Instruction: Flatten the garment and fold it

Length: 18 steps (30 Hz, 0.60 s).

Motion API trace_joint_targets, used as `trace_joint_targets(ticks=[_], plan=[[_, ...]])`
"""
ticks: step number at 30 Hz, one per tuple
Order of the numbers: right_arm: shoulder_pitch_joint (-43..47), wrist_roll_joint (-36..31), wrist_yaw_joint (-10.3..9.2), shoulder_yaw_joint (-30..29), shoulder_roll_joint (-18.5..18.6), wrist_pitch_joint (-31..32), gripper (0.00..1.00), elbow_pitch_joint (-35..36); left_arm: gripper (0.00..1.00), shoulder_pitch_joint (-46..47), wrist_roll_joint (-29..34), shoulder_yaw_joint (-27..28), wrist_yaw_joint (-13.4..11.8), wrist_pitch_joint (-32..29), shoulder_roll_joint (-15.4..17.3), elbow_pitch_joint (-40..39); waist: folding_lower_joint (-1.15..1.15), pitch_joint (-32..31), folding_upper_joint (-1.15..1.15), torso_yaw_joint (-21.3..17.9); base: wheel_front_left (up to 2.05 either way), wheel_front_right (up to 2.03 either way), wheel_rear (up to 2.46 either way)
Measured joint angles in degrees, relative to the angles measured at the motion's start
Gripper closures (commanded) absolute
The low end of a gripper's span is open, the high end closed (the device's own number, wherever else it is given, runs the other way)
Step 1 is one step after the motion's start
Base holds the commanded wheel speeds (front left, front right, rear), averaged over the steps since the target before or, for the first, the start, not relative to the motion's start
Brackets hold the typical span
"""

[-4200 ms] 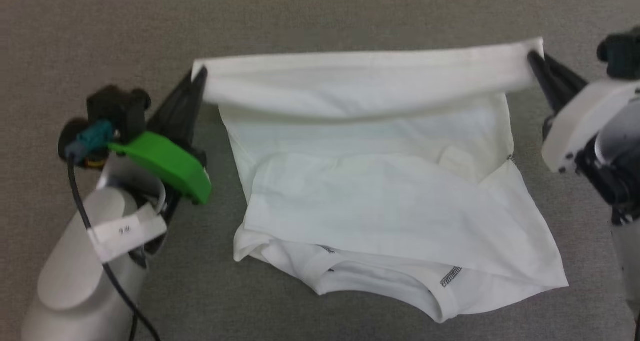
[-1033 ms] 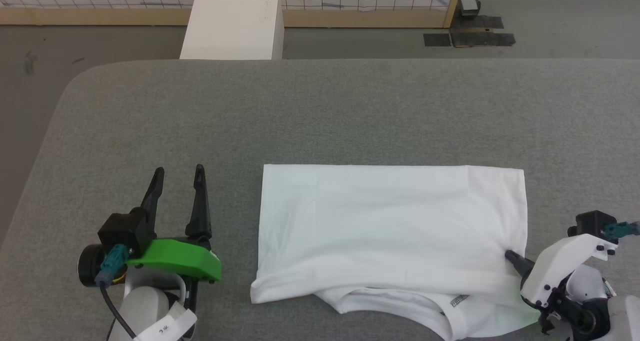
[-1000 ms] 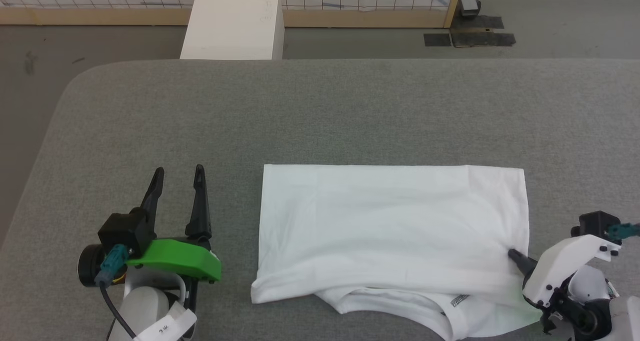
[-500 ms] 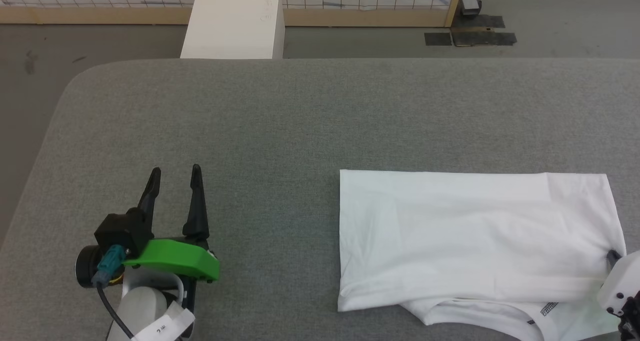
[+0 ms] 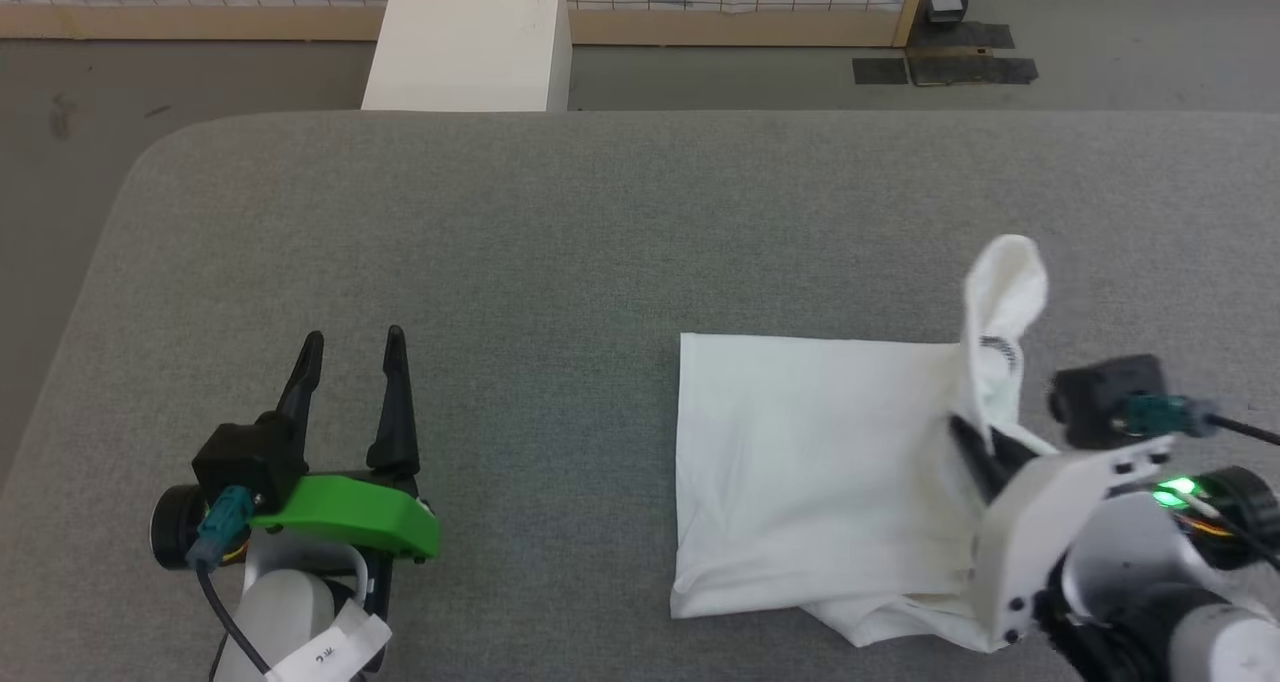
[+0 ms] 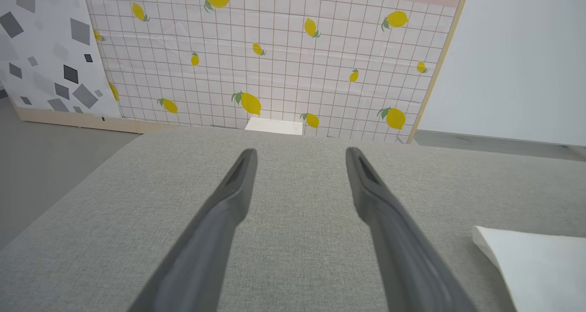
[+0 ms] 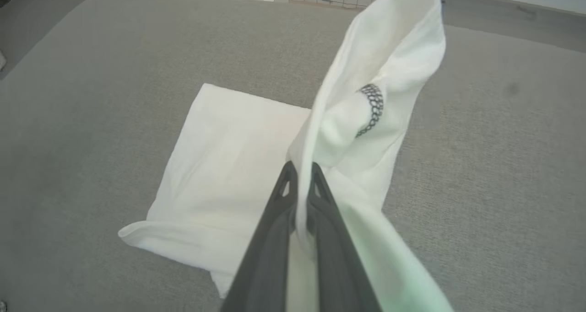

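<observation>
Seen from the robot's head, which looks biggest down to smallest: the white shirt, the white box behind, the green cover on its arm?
1. shirt
2. white box, though it stands farther off and is cropped at the top
3. green cover, nearest the camera

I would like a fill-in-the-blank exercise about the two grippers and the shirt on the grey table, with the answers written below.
1. The right gripper is ___ on the garment.
2. The left gripper is ___ and holds nothing.
3. The raised part of the garment shows a patch of dark ___.
4. Beyond the grey table stands a ___ box.
Missing words: shut; open; stitching; white
</observation>
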State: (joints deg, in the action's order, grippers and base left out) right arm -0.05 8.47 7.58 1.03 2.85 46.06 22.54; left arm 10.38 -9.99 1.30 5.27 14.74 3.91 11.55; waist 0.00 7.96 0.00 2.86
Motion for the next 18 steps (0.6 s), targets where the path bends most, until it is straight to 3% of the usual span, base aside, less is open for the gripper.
trace_joint_targets(ticks=[5,10,18], plan=[[-5.6,-1.2,0.0,9.9,0.0,1.3,1.0,-5.4,0.0,1.0,0.0,-0.4,0.3,0.0,-0.2,-0.1,0.0,0.9,0.0,0.9,0.0,0.0,0.0],[-11.0,-0.5,0.0,17.2,0.0,1.3,1.0,-15.4,0.0,1.9,0.0,-0.9,0.6,0.0,-0.4,-0.1,0.0,2.2,0.0,2.4,0.0,0.0,0.0],[-14.8,3.2,0.0,22.8,0.0,-0.2,1.0,-28.0,0.0,2.1,0.0,-1.1,0.7,0.0,-0.5,0.0,0.0,3.7,0.0,4.4,0.0,0.0,0.0]])
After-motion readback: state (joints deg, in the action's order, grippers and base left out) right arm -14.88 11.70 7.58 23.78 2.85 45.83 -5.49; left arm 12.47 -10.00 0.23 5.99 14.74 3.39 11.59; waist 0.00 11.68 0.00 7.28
